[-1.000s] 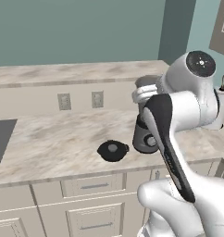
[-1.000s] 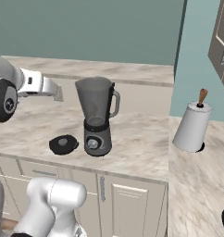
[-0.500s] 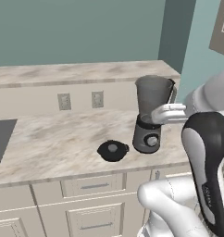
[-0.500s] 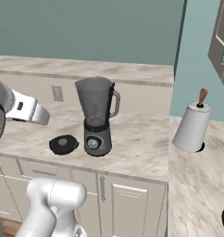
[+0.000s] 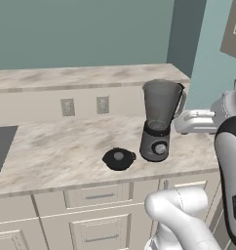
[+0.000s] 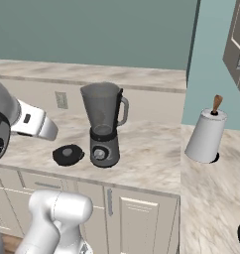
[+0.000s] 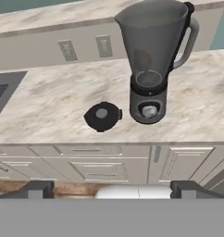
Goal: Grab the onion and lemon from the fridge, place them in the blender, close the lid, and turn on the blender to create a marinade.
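Now lid (image 7: 102,116) off — beside blender (image 7: 151,60).

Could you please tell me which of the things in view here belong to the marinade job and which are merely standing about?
For the job:
- translucent grey tapered blender jar on its dark round base, open at the top
- round black lid with a grey centre knob, lying on the marble counter beside the base

Standing about:
- white paper-towel roll on a wooden-topped holder
- two wall sockets
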{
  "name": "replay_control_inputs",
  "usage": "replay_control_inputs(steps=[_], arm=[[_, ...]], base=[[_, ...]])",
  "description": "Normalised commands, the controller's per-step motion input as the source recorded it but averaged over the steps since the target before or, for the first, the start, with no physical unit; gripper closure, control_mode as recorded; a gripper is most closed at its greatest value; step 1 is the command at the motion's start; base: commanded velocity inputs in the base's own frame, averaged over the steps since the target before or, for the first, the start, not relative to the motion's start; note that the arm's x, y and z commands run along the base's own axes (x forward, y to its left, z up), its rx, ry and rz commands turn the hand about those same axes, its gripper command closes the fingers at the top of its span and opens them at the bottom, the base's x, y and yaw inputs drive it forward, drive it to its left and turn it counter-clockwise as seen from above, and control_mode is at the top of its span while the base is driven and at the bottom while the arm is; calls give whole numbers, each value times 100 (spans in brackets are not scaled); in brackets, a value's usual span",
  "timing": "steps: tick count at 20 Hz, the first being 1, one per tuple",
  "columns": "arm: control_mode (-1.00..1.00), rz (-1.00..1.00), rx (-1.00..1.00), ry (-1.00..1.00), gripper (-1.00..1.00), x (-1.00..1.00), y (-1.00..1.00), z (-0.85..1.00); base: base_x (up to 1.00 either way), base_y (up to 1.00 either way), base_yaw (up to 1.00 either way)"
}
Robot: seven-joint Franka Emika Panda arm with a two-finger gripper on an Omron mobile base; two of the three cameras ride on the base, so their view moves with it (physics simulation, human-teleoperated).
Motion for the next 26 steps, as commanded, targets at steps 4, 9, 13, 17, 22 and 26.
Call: replay_control_inputs(steps=[4, 9, 13, 17, 22, 26], arm=[[100, 1, 0, 0, -100, -22, 3, 0], [100, 0, 0, 0, -100, 0, 0, 0], [100, 0, 0, 0, -100, 0, 0, 0], [100, 0, 0, 0, -100, 0, 0, 0], [100, 0, 0, 0, -100, 0, 0, 0], [100, 0, 0, 0, -100, 0, 0, 0]], base=[[-14, 5, 2], [-24, 62, 43], [-3, 76, 80], [0, 60, 90], [0, 51, 94], [0, 45, 93]])
